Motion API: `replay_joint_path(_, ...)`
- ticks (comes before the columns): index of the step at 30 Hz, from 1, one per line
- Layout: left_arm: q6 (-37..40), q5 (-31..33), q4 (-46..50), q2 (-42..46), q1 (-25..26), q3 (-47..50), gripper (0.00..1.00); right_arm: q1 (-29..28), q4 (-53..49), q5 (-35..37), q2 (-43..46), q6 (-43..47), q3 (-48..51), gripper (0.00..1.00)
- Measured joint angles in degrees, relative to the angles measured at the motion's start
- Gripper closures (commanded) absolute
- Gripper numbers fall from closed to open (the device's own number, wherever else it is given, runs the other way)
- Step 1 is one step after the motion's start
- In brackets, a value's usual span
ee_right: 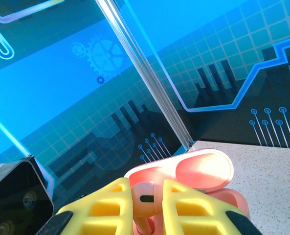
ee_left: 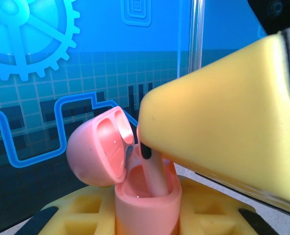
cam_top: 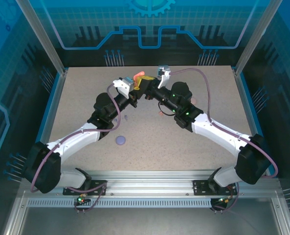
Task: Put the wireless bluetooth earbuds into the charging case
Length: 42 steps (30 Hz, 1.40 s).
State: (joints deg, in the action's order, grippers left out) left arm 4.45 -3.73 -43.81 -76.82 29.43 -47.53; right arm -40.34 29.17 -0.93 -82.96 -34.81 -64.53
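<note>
Right claw (ee_right: 145, 203), pinching the pink earbud (ee_right: 143, 192), should push it straight down into the case (ee_left: 147, 205) the left claw (ee_left: 147, 223) grips.

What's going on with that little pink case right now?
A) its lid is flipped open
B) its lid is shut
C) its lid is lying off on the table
A: the case has its lid swung back, and an earbud dips stem-first into the opening.
</note>
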Motion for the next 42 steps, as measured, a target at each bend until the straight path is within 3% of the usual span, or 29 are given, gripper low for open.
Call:
replay_joint_path(7, 0.0, 0.1, 0.5, 0.0, 0.0, 0.0, 1.0, 0.3, -0.6, -0.9, -0.3, 0.6, -0.2, 0.85)
replay_joint_path(14, 0.0, 0.3, 1.4, 0.0, 0.0, 0.0, 1.0, 0.3, -2.5, -0.8, -0.3, 0.6, -0.8, 0.71)
replay_joint_path(29, 0.0, 1.0, 1.5, 0.0, 0.0, 0.0, 1.0, 0.4, -6.2, -0.4, -0.8, -1.8, -3.5, 0.59)
replay_joint_path(38, 0.0, 1.3, 1.5, 0.0, 0.0, -0.1, 1.0, 1.1, -6.9, 0.5, -1.4, -3.2, -4.3, 0.58)
replay_joint_path(42, 0.0, 1.4, 1.6, 0.0, 0.0, -0.1, 1.0, 1.4, -6.9, 0.5, -1.6, -3.9, -4.5, 0.49)
